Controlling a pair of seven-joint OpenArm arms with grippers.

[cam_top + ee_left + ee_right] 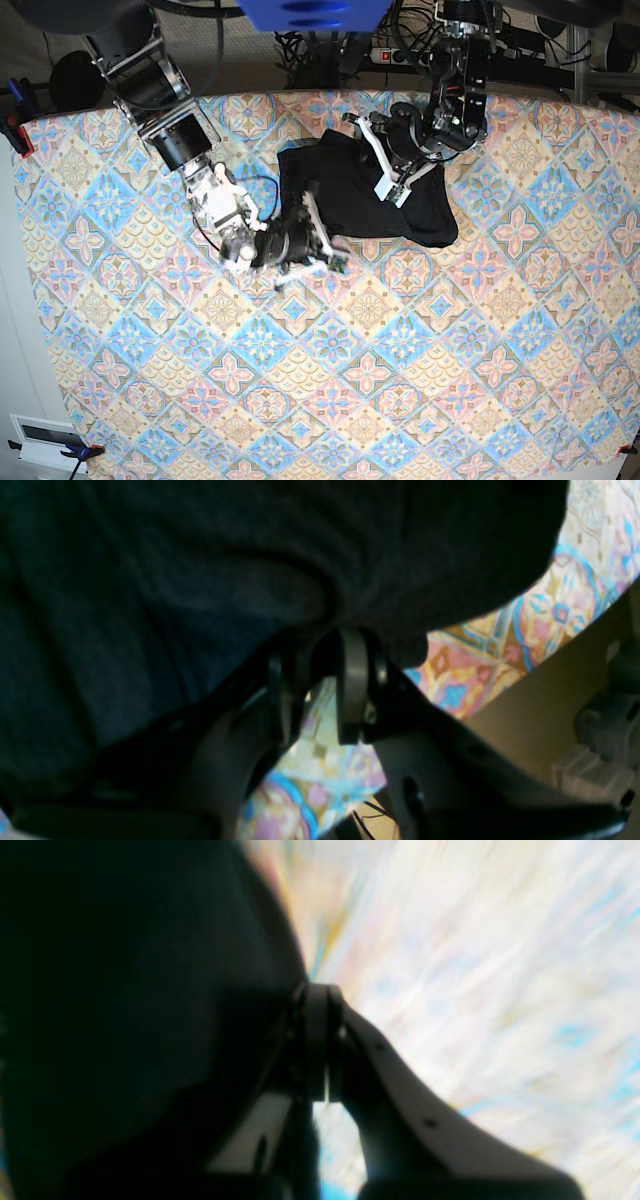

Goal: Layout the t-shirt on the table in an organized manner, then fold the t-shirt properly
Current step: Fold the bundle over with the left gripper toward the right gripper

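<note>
The black t-shirt [350, 200] lies bunched at the far middle of the patterned table [400, 380]. My left gripper [392, 180] rests on its right half; in the left wrist view its tips [320, 640] pinch a puckered fold of the t-shirt [150, 580], with the table [500, 645] showing below between the fingers. My right gripper [310, 250] sits at the shirt's near left corner, where a strip of cloth is drawn out toward it. In the blurred right wrist view the gripper [317, 990] is shut, with the t-shirt [125, 990] hanging from its tips over the table [475, 990].
A power strip and cables [400, 50] lie beyond the table's far edge. Clamps [15, 130] hold the cloth at the left edge. A white box [45, 435] sits off the near left corner. The table's edge and a beige floor [550, 690] appear beside the left gripper.
</note>
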